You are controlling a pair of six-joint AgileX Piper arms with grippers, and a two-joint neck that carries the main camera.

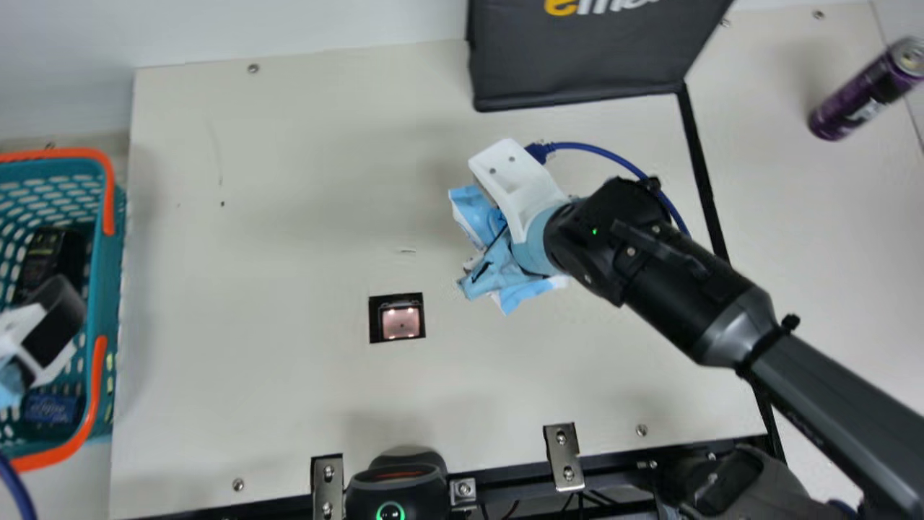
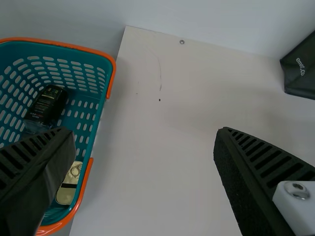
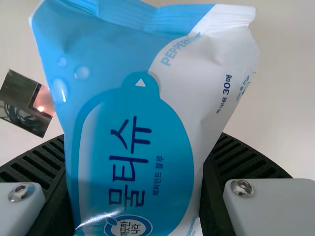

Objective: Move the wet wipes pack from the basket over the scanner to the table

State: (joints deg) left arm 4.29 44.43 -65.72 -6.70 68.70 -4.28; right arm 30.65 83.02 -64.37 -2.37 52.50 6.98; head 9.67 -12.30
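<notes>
Ideally, the black-ribbed right gripper (image 3: pixel 141 138), pinching the blue-and-white wet wipes pack (image 3: pixel 133 98) beside the square black-framed scanner (image 1: pixel 397 318), should lower it flat before loosening, the black-ribbed left gripper (image 2: pixel 143 130) spread wide.

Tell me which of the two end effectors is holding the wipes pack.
The right end effector, closed on the pack from both sides; the left end effector stands open and holds nothing.
</notes>
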